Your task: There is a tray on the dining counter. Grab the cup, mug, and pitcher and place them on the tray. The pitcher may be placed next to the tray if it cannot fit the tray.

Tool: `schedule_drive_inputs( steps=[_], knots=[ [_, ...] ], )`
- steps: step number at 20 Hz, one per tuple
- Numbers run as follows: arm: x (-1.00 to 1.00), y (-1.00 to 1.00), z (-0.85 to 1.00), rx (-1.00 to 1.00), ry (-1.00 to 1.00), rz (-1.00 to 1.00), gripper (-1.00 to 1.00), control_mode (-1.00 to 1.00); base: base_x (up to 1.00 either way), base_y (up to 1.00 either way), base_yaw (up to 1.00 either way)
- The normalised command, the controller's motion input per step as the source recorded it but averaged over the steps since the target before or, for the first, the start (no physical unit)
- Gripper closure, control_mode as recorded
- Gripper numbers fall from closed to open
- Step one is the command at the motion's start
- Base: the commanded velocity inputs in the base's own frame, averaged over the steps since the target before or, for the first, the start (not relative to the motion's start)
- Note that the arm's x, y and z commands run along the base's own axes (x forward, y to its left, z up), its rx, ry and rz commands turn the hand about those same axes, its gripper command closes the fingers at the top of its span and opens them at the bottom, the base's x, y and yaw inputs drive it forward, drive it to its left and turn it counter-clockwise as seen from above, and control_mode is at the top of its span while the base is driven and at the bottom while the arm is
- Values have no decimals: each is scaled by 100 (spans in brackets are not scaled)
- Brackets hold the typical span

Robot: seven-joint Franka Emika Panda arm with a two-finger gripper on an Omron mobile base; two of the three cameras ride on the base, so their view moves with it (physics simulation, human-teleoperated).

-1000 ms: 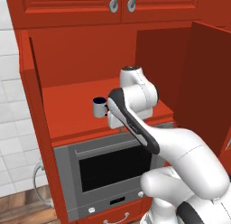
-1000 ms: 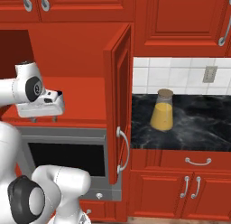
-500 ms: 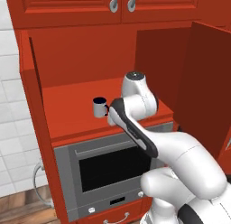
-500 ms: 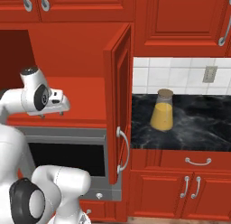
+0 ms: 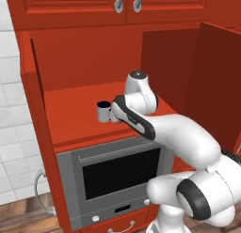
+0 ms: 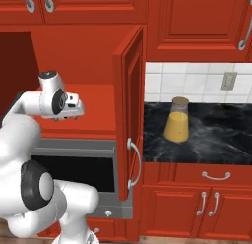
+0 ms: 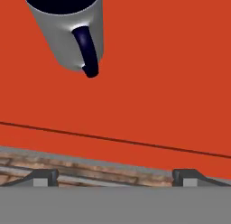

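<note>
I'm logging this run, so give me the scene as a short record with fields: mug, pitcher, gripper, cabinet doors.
mug: grey-white mug, dark inside, upright on the red cabinet shelf above the oven; handle faces the hand camera
pitcher: yellow pitcher on the black wall counter, right of the cabinet
gripper: gripper open, short of the mug, holding nothing
cabinet doors: cabinet door swung open

One mug (image 5: 103, 111), one pitcher (image 6: 177, 121), one oven (image 5: 115, 178), two open cabinet doors (image 6: 129, 120).

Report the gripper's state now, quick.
Gripper: open, holding nothing; the pale grey-white mug with dark inside stands ahead of it on the red shelf, untouched.
</note>
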Motion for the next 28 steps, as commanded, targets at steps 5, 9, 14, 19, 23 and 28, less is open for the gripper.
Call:
schedule_drive_inputs(
  steps=[5,9,14,19,23,28],
  knots=[
    [42,15,0,1,5,0,-100,-100,0,0,0],
    [17,19,0,1,3,0,-100,-100,0,0,0],
    [11,16,-5,2,2,0,-100,-100,0,0,0],
    [14,1,-14,4,1,0,-100,-100,0,0,0],
    [9,0,-17,5,0,3,-100,-100,0,0,0],
    [5,0,-20,4,0,6,-100,-100,0,0,0]
  ],
)
